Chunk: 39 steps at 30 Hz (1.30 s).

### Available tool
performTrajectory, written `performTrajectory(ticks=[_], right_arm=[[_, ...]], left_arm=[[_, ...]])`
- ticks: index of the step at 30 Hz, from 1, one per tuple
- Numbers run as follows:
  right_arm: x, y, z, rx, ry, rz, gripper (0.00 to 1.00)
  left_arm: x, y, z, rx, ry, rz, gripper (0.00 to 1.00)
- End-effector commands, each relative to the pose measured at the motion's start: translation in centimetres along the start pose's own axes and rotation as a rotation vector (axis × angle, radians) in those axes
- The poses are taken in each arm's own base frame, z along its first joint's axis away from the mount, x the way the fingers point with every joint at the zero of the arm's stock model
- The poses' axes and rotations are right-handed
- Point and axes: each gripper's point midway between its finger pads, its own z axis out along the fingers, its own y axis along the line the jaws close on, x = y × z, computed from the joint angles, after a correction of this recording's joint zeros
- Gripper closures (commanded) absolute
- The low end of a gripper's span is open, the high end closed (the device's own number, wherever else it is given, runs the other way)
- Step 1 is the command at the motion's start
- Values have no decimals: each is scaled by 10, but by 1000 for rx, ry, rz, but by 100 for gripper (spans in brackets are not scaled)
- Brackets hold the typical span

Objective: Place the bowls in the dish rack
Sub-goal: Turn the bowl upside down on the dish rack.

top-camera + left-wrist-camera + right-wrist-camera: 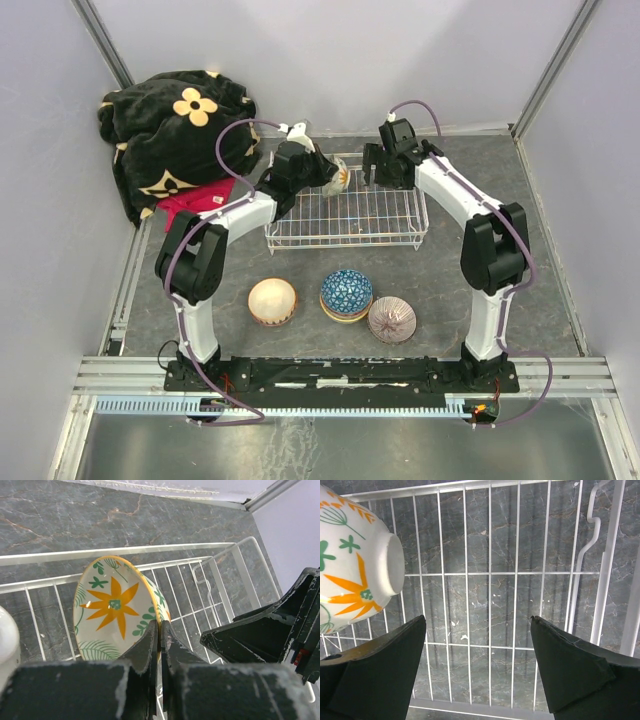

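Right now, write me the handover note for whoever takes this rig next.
Left gripper: shut on the rim of the sunburst bowl, held on edge over the dish rack's middle, toward the back; whether it touches the wires, cannot tell.
Right gripper: open, empty, above the rack's grid.
On the table before the rack: a pale bowl, a blue bowl stacked on a yellow-rimmed bowl, a purple-white bowl.
Done: a white bowl is in the rack.
Left: set the sunburst bowl down, then load the four from the table.

No readable text, labels, brands or numbers in any view.
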Motion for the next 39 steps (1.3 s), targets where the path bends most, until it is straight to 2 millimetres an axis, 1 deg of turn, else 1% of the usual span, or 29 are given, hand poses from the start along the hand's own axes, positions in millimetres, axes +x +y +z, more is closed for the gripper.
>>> performTrajectory(ticks=[1, 6, 11, 17, 20, 26, 39], right_arm=[[-25, 14, -2, -37, -64, 13, 7], [-27, 17, 3, -38, -63, 12, 7], [-26, 27, 9, -43, -56, -6, 8], [-23, 38, 15, -52, -47, -19, 8], [-22, 42, 16, -56, -45, -21, 11], [-20, 44, 20, -56, -43, -14, 23], [-26, 48, 18, -67, -57, 2, 23]], left_arm=[[-34, -2, 4, 11, -112, -40, 97], [-28, 2, 6, 10, -102, -50, 97], [-25, 17, 3, -31, -92, -55, 97], [-21, 26, 0, -65, -62, -52, 97], [-18, 32, -2, -85, -54, -53, 97], [-16, 44, -7, -123, -40, -52, 97], [-14, 73, -23, -259, 6, -22, 97]])
